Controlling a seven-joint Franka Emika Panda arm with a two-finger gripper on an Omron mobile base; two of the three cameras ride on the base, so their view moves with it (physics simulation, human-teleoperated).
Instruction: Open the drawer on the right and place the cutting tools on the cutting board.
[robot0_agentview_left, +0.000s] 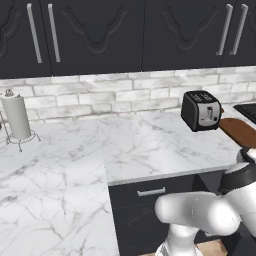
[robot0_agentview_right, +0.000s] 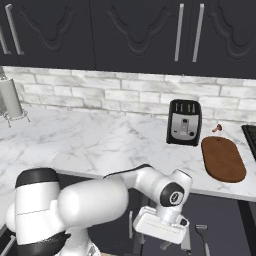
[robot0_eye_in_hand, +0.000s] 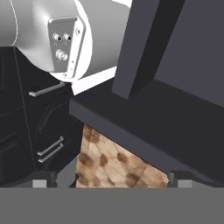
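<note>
Gripper (robot0_eye_in_hand: 112, 178) jaws apart, empty; cutting board (robot0_agentview_right: 223, 158) long axis toward backsplash, beside toaster (robot0_agentview_right: 184, 122).

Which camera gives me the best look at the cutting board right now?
The right base view: the whole cutting board shows, lying flat on the counter to the right of the toaster. The left base view catches just part of it at the right edge.
</note>
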